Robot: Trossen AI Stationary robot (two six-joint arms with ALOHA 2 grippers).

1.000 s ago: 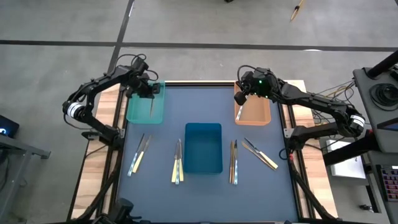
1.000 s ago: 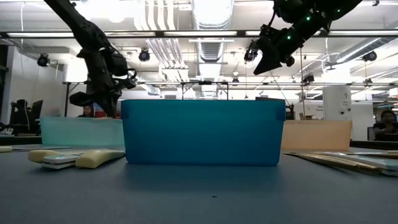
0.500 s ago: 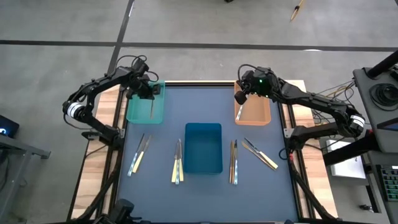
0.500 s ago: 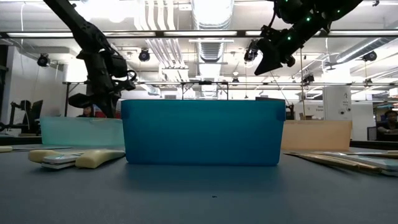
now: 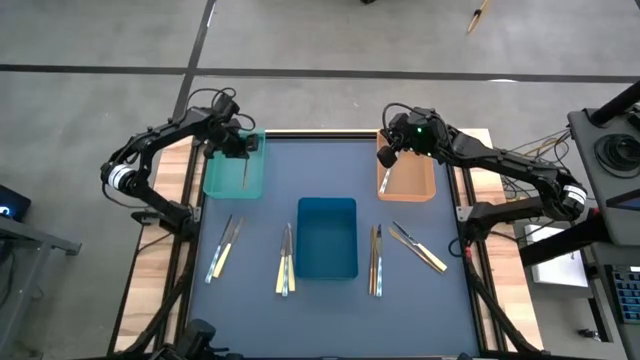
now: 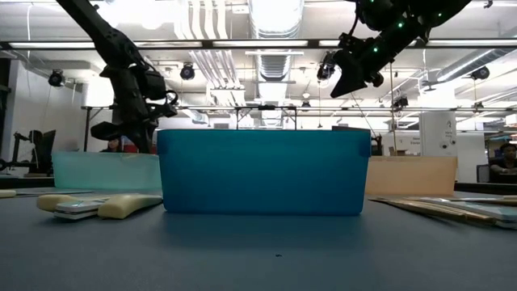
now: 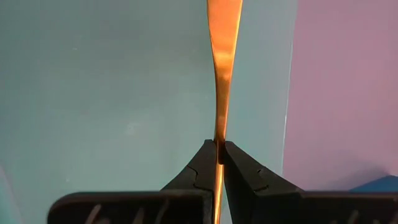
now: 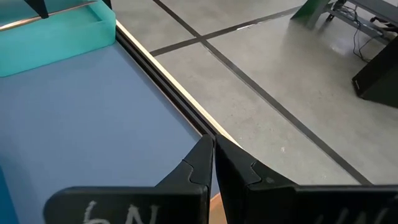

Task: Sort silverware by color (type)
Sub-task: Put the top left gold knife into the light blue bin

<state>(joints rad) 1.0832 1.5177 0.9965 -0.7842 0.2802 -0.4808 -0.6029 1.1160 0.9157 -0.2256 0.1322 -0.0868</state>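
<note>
The left tool (image 5: 244, 160) is being held over the teal tray (image 5: 222, 180) at the far left of the worktop (image 5: 320, 150), its fingers (image 7: 202, 167) pinched tight on a slim utensil (image 7: 222, 68) — gold-tan in the left wrist view — which is held roughly level, pointing toward the near side over the tray. Whether it is touching the tray cannot be told.

The right tool (image 5: 385, 165) is being kept above the far-left corner of the orange tray (image 5: 415, 180), raised well clear of the worktop in the low view (image 6: 347, 81). Its fingers (image 8: 200, 163) are pressed together; in the high view a thin utensil (image 5: 384, 181) is showing just below the tool over the orange tray, but whether it is being gripped cannot be told.

Toward the near side from both tools, the rest of the silverware is lying on the blue worktop around the blue tray (image 5: 327, 212): a pair (image 5: 224, 247) nearer the left tool, a bundle (image 5: 286, 260) just beside the blue tray's left wall, another bundle (image 5: 375, 260) just beside its right wall, and crossed pieces (image 5: 418, 248) nearer the right tool — all well apart from either tool.
</note>
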